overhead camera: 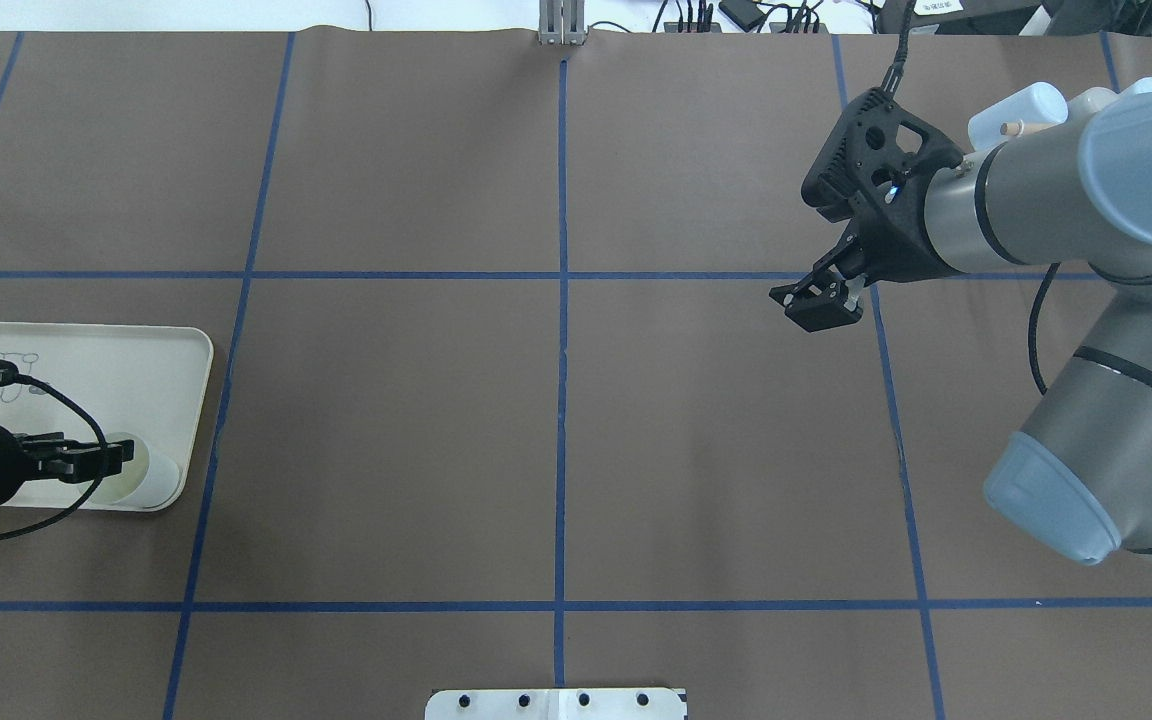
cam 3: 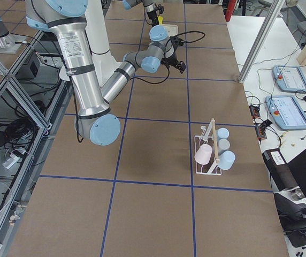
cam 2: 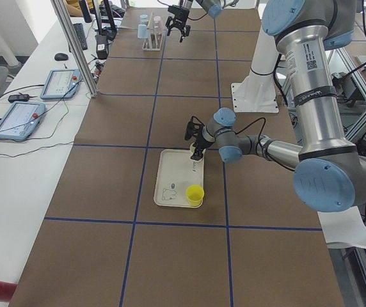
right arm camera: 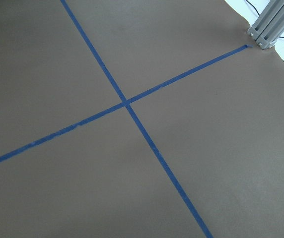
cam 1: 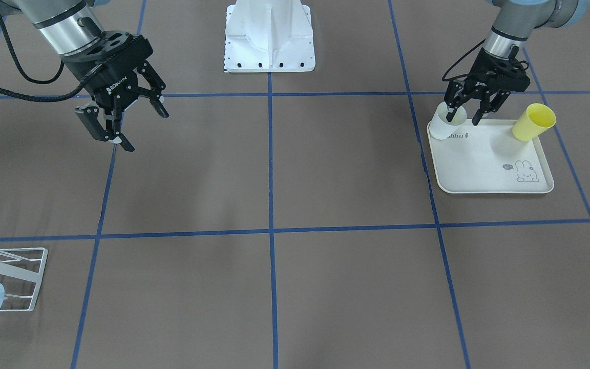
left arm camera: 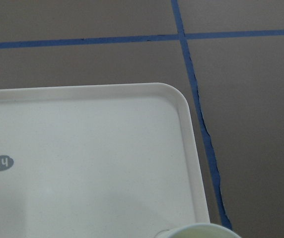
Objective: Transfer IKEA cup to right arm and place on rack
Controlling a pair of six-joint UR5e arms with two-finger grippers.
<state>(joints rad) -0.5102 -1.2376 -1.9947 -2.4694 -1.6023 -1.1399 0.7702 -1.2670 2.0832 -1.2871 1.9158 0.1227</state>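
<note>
The pale cup (cam 1: pixel 442 128) sits at a corner of the tray (cam 1: pixel 479 169), right under the left gripper (cam 1: pixel 462 119). Its jaws are apart, one finger in the cup's mouth and one outside the rim. A yellow cup (cam 1: pixel 533 122) stands just beside that gripper. The right gripper (cam 1: pixel 130 127) hangs spread and empty, well apart from the rack (cam 1: pixel 16 279).

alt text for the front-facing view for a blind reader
The left gripper hangs open over a white cup at one corner of a cream tray, one finger inside the rim. A yellow cup shares the tray; the right gripper hovers open, far from the wire rack.
</note>
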